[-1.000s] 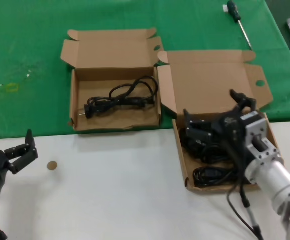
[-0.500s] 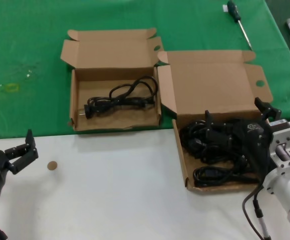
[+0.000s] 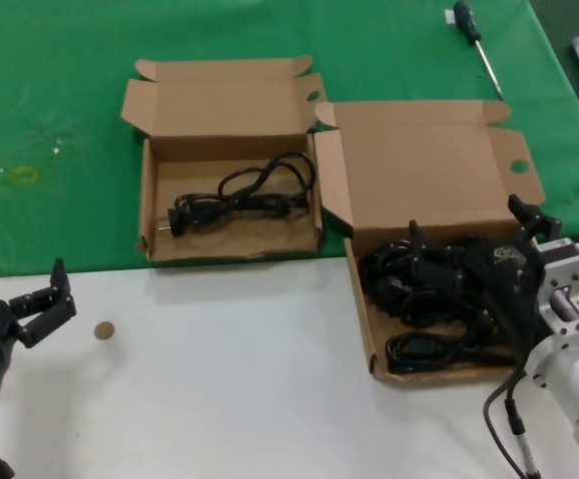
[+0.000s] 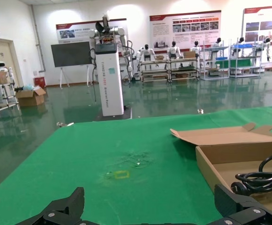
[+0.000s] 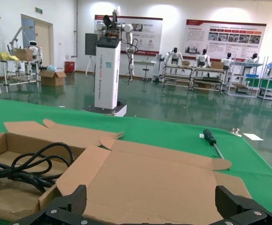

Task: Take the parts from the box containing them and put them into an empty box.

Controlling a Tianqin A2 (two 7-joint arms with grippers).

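Observation:
The wider shallow box [image 3: 361, 309] stands at the right on the white table, its broad holed lid [image 3: 419, 170] folded back. Several coiled black cords [image 3: 419, 349] lie in it. My right gripper [image 3: 466, 222] hovers over these cords, open and empty; in the right wrist view its fingers [image 5: 72, 201] frame the lid [image 5: 150, 183]. The smaller squarer box [image 3: 148, 190] stands on the green cloth to the left, also shown in the right wrist view [image 5: 0, 140], and holds one cord [image 3: 240, 195]. My left gripper [image 3: 55, 294] is parked open at the near left.
A green-handled screwdriver [image 3: 477, 45] lies on the green cloth at the far right, also in the right wrist view [image 5: 213, 140]. A small brown disc [image 3: 103, 330] lies on the white table near my left gripper. A yellow mark [image 3: 20, 176] is on the cloth at the far left.
My right gripper has shifted to the right over the wide box, still open and empty, then stayed still. The left arm and both boxes have not moved.

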